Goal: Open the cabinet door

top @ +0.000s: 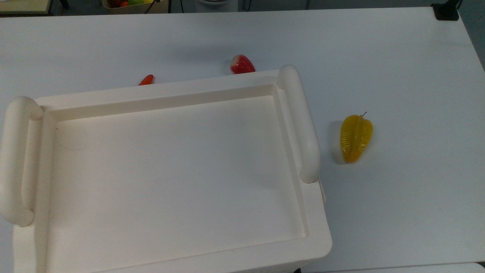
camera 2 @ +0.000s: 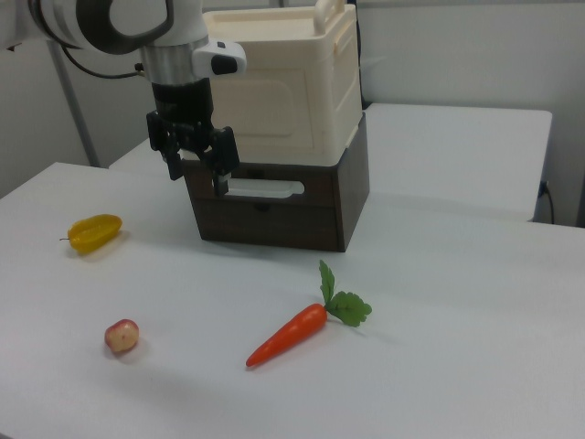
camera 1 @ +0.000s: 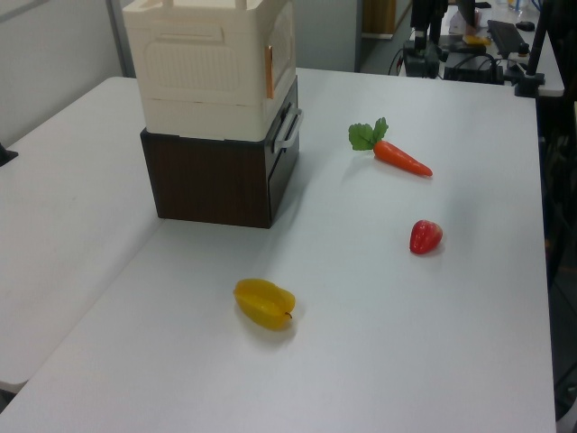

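Gripper, fingers spread, hangs high above the table, well out from the cabinet door, overlapping its left edge in the right view.

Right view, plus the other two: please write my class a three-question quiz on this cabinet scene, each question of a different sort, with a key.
1. True or false: the carrot lies on the table, apart from the cabinet.
2. Fill the blank: besides the carrot and the yellow fruit, the table holds one small ___ fruit.
3. In the right view, the tool overlaps: A the cabinet's front; B the carrot; C the yellow fruit.

Key: 1 true; 2 red; 3 A.
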`<state>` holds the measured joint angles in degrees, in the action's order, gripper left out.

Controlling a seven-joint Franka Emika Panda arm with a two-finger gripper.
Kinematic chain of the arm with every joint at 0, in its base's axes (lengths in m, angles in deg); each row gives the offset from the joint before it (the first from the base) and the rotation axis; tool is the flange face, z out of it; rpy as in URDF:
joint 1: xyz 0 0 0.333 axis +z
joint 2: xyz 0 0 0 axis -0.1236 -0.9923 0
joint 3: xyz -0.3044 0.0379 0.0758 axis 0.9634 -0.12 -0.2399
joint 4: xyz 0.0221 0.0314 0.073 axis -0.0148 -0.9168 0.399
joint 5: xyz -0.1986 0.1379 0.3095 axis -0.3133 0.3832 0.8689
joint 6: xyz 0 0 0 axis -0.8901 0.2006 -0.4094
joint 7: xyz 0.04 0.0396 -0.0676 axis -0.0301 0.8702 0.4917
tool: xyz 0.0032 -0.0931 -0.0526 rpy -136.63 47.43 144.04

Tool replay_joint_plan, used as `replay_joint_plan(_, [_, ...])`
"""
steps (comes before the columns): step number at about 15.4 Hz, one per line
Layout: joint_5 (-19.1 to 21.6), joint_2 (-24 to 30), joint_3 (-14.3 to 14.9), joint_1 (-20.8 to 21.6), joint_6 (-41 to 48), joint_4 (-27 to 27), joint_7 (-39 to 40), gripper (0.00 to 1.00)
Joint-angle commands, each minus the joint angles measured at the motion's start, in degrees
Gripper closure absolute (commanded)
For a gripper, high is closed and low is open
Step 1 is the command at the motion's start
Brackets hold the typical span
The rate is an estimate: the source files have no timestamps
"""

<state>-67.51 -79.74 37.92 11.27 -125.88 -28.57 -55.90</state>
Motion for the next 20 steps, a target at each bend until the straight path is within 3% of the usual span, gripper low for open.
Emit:
replay_joint_plan(1, [-1.2,0.8,-0.2,0.1,0.6,-0.7,1.1,0.00])
replay_joint_plan(13, [0.2,0.4,-0.3,0.5,-0.8,-0.6,1.9,0.00])
replay_joint_plan(17, [4.8,-0.6,-0.7,0.8,-7.2,-0.7,4.5,0.00])
replay_joint_plan(20, [5.6,-2.6,-0.9,2.5,-14.0,-0.5,7.4,0.00])
